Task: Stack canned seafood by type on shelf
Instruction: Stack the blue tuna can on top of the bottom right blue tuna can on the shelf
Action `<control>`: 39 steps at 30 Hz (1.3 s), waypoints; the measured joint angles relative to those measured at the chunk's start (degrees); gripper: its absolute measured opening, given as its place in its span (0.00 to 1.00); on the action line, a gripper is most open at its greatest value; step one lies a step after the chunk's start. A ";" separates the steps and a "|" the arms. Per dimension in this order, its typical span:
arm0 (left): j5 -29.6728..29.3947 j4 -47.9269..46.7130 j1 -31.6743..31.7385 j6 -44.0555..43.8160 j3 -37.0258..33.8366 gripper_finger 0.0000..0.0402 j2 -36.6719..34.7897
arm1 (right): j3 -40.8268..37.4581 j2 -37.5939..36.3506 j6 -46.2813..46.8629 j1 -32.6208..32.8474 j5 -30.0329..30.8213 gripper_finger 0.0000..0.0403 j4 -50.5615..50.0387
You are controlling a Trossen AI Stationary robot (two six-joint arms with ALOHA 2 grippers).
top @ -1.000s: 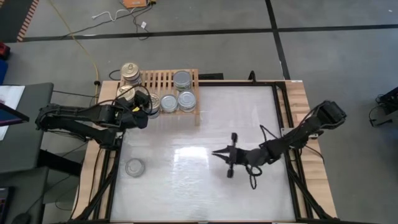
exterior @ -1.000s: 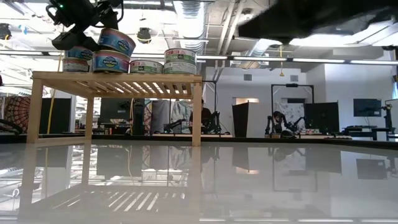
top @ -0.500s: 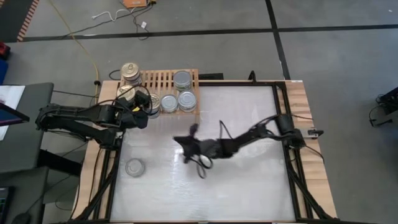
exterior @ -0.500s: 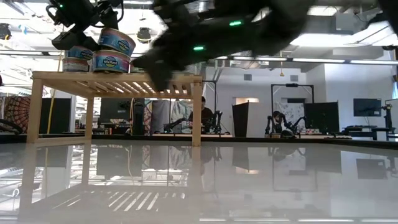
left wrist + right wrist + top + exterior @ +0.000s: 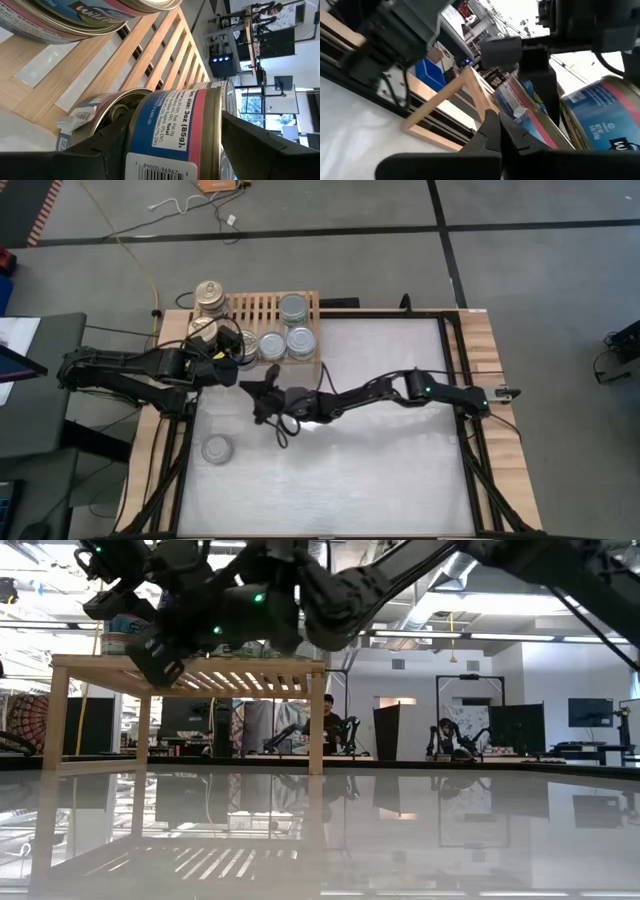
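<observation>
My left fingers (image 5: 232, 357) gripping a round metal tin (image 5: 170, 130) over the slatted wooden shelf (image 5: 262, 308), my right fingers (image 5: 258, 390) pressed shut, holding nothing, over the smooth white table (image 5: 400, 470).

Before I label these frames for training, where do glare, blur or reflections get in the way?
High view: a bright glare patch on the white table beside the right gripper. Low view: the glossy tabletop mirrors the shelf, and the right arm shows as a dark soft mass. Right wrist view: smeared throughout. Left wrist view: sharp on the held can.

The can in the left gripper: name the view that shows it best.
The left wrist view: the can fills it, label readable, between the left gripper's fingers. The high view shows only a glimpse under the gripper; the low view hides it behind the right arm.
</observation>
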 joint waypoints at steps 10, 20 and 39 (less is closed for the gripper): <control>0.13 0.12 -0.02 3.56 0.00 0.67 0.00 | 2.58 1.92 -3.26 -0.95 0.12 0.03 -0.90; 0.49 -0.16 -0.20 3.66 0.00 0.67 0.02 | 2.58 1.90 -3.30 -2.55 0.28 0.03 0.01; 4.14 -0.37 -4.80 2.90 0.04 0.67 -0.27 | 3.56 1.75 -3.23 -3.50 -0.52 0.03 -1.17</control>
